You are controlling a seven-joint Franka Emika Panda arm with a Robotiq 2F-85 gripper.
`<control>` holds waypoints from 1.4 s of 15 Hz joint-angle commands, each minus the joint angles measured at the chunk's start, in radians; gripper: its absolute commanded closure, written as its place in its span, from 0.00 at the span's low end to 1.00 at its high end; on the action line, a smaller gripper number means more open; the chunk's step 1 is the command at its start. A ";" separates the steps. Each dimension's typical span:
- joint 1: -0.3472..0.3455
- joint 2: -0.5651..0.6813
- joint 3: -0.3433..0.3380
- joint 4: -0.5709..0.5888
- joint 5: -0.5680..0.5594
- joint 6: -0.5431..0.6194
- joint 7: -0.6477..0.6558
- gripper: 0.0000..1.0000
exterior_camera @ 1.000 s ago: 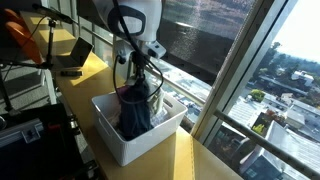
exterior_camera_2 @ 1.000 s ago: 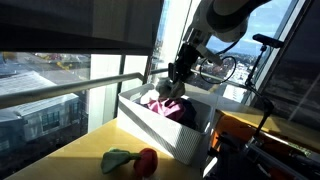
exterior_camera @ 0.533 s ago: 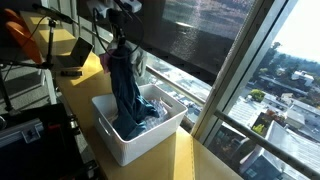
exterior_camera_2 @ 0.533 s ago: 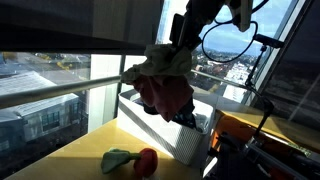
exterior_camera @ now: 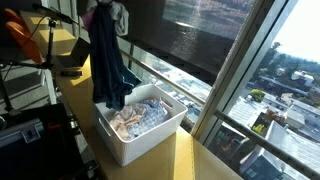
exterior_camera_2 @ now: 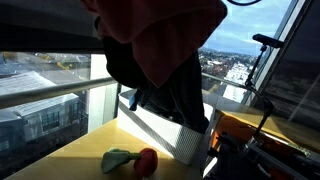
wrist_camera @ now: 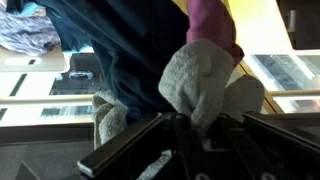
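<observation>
Lengthwise downward, seemingly: dark garment [exterior_camera: 105, 55].

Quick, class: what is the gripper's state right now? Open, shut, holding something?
Gripper: shut on the clothes bundle, which hangs above the white bin.

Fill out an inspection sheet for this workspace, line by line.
Surface: wooden counter, sunlit.
Job's things: clothes bundle of dark blue garment, pink cloth and grey fleece, hanging above the white bin; patterned laundry lying in the bin.
Clutter: green and red soft item on the counter; laptop further back.
Grippers: gripper, jaws shut on the clothes bundle.
Cables: black ones seen.
Surroundings: large window beside the counter, city far below.
</observation>
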 commanded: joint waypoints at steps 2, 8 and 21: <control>0.010 0.053 0.064 0.288 -0.135 -0.142 0.037 0.95; 0.008 0.150 0.050 0.410 -0.165 -0.162 0.016 0.95; -0.008 0.313 -0.095 -0.022 0.032 0.054 -0.013 0.95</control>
